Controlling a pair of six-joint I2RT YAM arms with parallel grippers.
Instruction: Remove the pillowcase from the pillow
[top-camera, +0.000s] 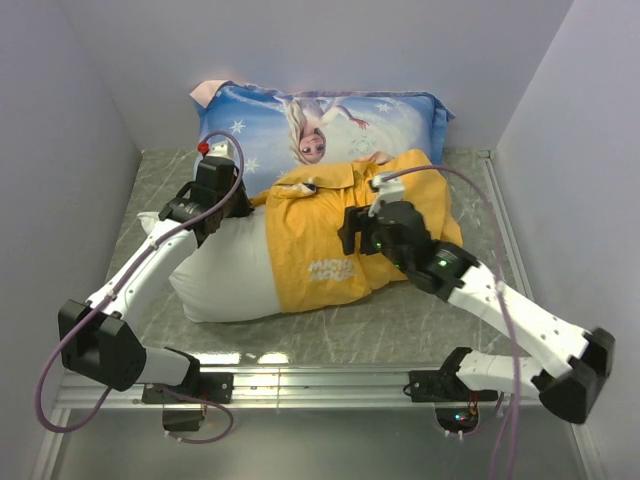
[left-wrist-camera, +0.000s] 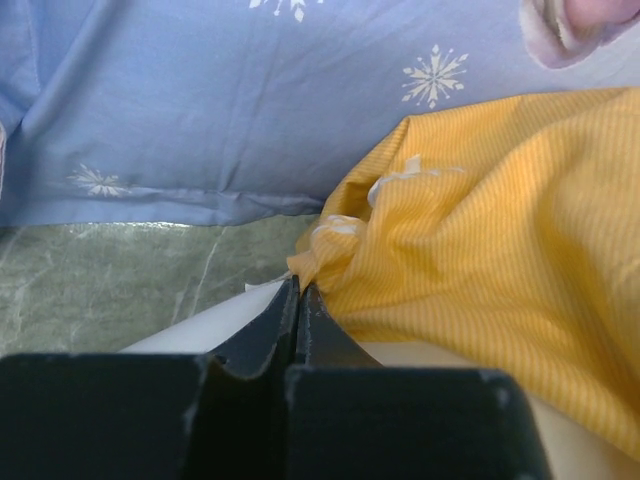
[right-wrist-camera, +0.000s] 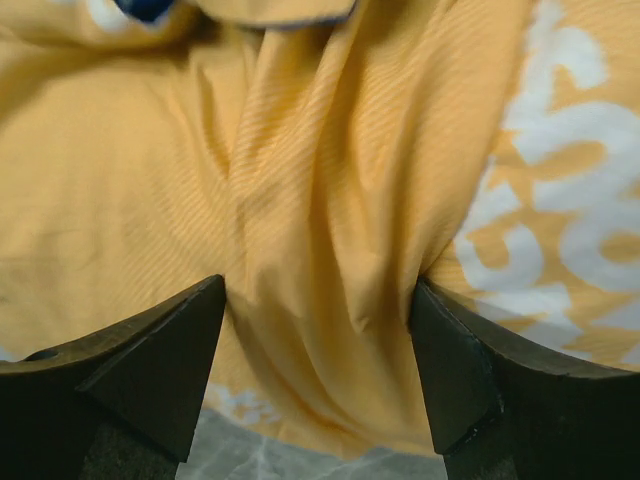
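Pillowcase (top-camera: 310, 232), bunched yellow-orange, half off the pillow (top-camera: 220, 275); left gripper (left-wrist-camera: 298, 293) pinches it, right gripper (right-wrist-camera: 318, 305) gapes wide.

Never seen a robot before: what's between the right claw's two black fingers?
A raised fold of the yellow pillowcase, standing between the fingers of the open right gripper, seen in the right wrist view.

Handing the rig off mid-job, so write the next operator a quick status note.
The left gripper is shut on a bunched edge of the pillowcase. The right gripper is open, astride a fold of it. The pillow has its left part bare and the rest covered; a blue pillow sits behind. Done: case partly off. Left: pull it off the covered end.
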